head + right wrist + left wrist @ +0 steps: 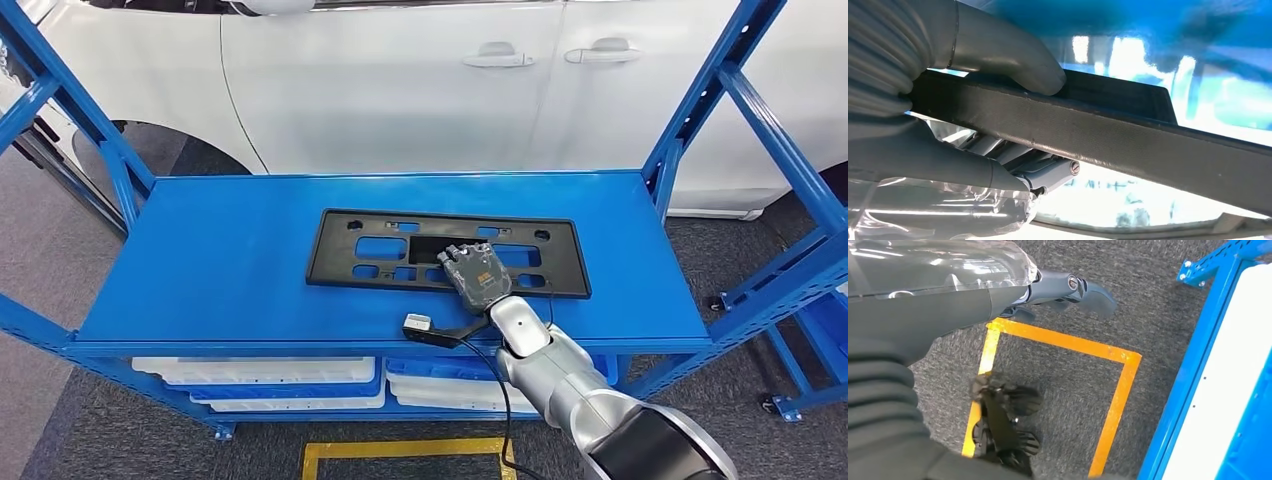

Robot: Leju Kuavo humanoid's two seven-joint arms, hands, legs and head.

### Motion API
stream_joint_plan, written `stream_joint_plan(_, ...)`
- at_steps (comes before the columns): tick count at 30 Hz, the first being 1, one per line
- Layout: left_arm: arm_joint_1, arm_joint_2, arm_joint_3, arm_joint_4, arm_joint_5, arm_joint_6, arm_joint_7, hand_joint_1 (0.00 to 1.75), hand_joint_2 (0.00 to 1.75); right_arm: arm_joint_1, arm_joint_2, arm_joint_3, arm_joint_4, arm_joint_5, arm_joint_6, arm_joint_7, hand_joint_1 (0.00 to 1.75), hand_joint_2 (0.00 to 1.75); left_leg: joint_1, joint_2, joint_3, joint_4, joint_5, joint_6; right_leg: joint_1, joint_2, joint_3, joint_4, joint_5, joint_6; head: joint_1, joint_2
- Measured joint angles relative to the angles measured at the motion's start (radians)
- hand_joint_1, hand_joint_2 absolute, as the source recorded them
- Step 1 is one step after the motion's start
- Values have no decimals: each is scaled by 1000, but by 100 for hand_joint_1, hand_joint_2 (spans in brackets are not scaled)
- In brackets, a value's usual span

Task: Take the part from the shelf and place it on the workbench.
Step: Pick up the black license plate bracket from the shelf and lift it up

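Black plastic licence-plate bracket [448, 253] was held just above the blue shelf [230, 260], long axis running side to side before us, our right hand [476, 274] gripping its near edge, left hand [1068, 290] hanging empty, fingers apart.

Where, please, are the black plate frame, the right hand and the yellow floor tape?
black plate frame [380, 249], head view, most of its face.
right hand [474, 271], head view, back of the hand.
yellow floor tape [1068, 344], left wrist view, three strips of the square.
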Motion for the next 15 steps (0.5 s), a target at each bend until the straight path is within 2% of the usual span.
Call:
stream_joint_plan(1,0,0,0,0,2,-4,-2,0,175,3,0,-6,-6,-7,-5,-11,175,175,1,0,-27,51,-14,-3,0,0,0,0,-1,0,0,0)
stream_joint_plan(2,0,1,0,0,6,-9,-7,0,175,7,0,-13,-16,-17,-8,-24,175,175,2,0,-38,68,-9,-5,0,1,1,1,-1,0,0,0)
stream_joint_plan(3,0,1,0,0,11,-14,-15,0,175,11,0,-22,-30,-34,-9,-43,175,175,4,0,-29,42,17,-6,0,2,1,2,-2,1,0,0)
stream_joint_plan(5,-3,2,1,0,31,-23,-37,0,175,20,0,-47,-73,-114,-9,-120,175,175,7,2,34,-94,88,-5,0,4,4,5,-6,6,0,0)
stream_joint_plan(6,-6,2,2,0,44,-27,-48,0,175,25,0,-63,-101,-181,-4,-178,175,175,7,2,65,-159,112,0,1,6,4,8,-7,10,0,0)
stream_joint_plan(7,-10,2,4,0,57,-31,-57,0,175,33,-1,-80,-136,-260,7,-240,175,175,5,2,84,-200,123,5,3,8,3,9,-8,15,0,0)
stream_joint_plan(8,-13,2,6,0,69,-34,-67,0,175,44,-1,-97,-176,-348,26,-305,175,175,3,1,90,-214,122,11,4,9,2,9,-8,21,0,0)
stream_joint_plan(11,-16,3,15,0,100,-30,-116,0,175,112,-10,-145,-384,-709,167,-510,175,175,3,0,93,-220,127,31,3,9,3,13,-14,38,0,0)
stream_joint_plan(13,-19,3,21,0,111,-31,-143,0,175,187,-30,-169,-595,-1005,314,-609,175,175,7,1,97,-227,131,44,2,8,-23,77,-59,46,0,0)
stream_joint_plan(15,-21,4,25,0,118,-45,-148,0,175,269,-55,-179,-820,-1254,467,-650,175,175,4,-1,94,-227,131,50,0,6,-87,214,-130,49,0,0)
